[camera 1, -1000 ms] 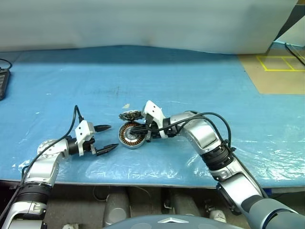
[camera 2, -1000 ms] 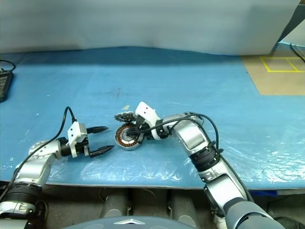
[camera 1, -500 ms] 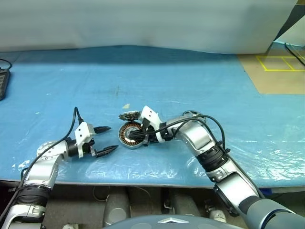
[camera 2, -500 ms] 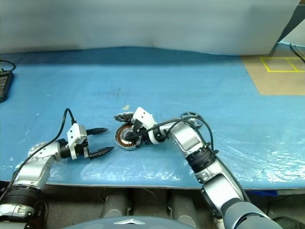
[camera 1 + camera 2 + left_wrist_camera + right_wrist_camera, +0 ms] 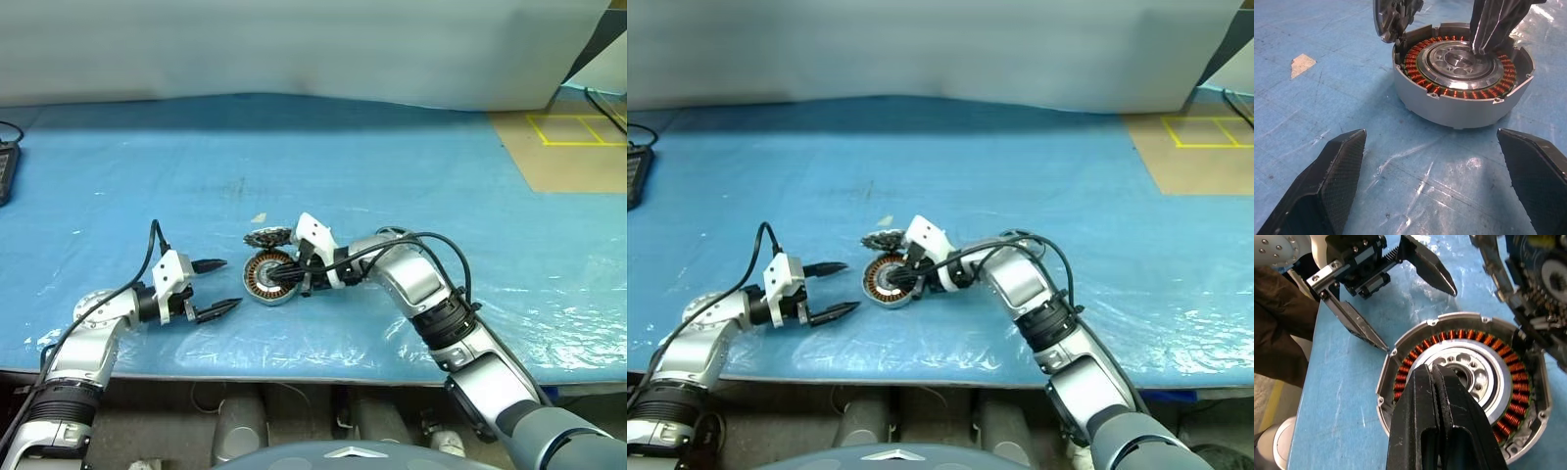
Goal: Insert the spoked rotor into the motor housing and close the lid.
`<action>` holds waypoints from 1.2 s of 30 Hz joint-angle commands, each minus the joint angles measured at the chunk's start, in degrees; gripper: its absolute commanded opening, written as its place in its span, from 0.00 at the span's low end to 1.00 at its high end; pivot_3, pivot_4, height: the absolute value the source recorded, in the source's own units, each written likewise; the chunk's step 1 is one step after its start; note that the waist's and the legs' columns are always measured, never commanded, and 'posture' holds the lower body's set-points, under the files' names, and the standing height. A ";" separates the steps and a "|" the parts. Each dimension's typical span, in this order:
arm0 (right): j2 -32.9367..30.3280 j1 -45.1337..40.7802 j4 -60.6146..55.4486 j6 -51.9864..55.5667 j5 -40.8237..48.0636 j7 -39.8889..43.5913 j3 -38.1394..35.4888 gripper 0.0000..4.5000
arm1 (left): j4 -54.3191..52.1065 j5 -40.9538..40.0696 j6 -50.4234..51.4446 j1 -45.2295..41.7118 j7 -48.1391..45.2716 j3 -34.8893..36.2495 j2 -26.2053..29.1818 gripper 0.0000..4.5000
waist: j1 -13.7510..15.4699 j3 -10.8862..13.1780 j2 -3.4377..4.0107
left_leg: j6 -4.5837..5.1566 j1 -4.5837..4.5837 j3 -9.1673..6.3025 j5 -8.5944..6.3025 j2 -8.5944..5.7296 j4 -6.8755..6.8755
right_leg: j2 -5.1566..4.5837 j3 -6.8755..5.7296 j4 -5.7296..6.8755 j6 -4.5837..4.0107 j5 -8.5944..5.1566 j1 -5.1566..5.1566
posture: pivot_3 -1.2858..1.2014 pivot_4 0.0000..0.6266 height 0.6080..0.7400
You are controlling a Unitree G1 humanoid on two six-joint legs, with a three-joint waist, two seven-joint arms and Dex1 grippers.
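Note:
The motor housing sits open on the blue sheet, its copper windings and silver centre showing. My right gripper is shut, and its tips rest on the housing's centre. The lid, a shiny patterned disc, leans tilted against the housing's far rim. A dark ring, apparently the spoked rotor, peeks out behind my right forearm. My left gripper stands open just left of the housing, holding nothing and apart from it.
A small tan scrap lies behind the lid. A dark device sits at the table's left edge. A tan floor patch with yellow tape lies at the back right. The table's front edge runs close below both grippers.
My right forearm swayed slightly and came back. Both grippers, the housing and the lid stay where they were.

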 commanded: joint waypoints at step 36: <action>-0.77 -0.37 -0.45 -3.29 -0.73 -0.85 -0.70 0.01 | -0.26 -0.09 -0.38 -0.99 0.09 0.69 0.50 1.00 | 0.09 0.00 0.00 | 0.00 0.00 0.01 0.00 -0.01 0.02 | -0.01 0.00 0.01 -0.01 0.01 0.02 | 0.52 0.24 1.00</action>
